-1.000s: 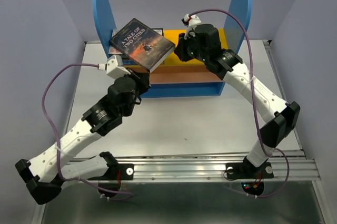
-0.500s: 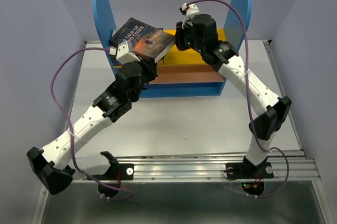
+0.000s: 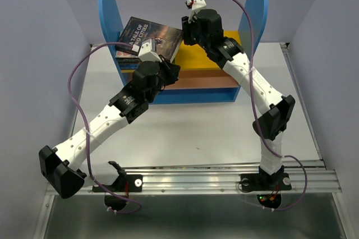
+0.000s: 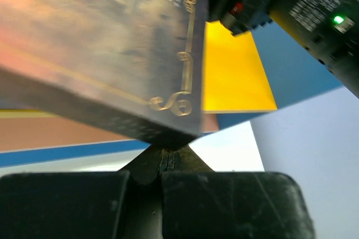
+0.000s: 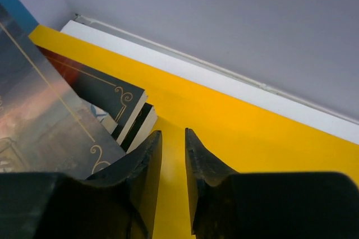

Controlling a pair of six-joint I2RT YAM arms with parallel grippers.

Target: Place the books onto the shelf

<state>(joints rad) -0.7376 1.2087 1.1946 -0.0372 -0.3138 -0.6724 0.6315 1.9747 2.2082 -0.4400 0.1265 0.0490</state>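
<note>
Propped at its near edge by the tips of the left gripper (image 4: pixel 166 159), jaws shut with nothing between them: the dark book (image 3: pixel 154 32) titled A Tale of Two Cities, cover up and at a slant. Hanging over the left end of the shelf (image 3: pixel 193 96), above the yellow top board (image 5: pixel 235 132) and just over the stack of books (image 5: pixel 112 96) lying flat there beside the left blue panel (image 3: pixel 110 12). Probably propped at the edge so as to leave the far side free to come down onto the stack first. Poised at the book's right-hand edge, over bare yellow board: the right gripper (image 5: pixel 172 138), fingers a narrow slit apart with nothing between them, the book's corner just beside one finger. Seemingly placed there to steady or nudge that edge and keep the book square to the stack, not to carry it. Not yet lying flat; hard to tell whether touching the stack beneath. Likely next: lower, draw back.
</note>
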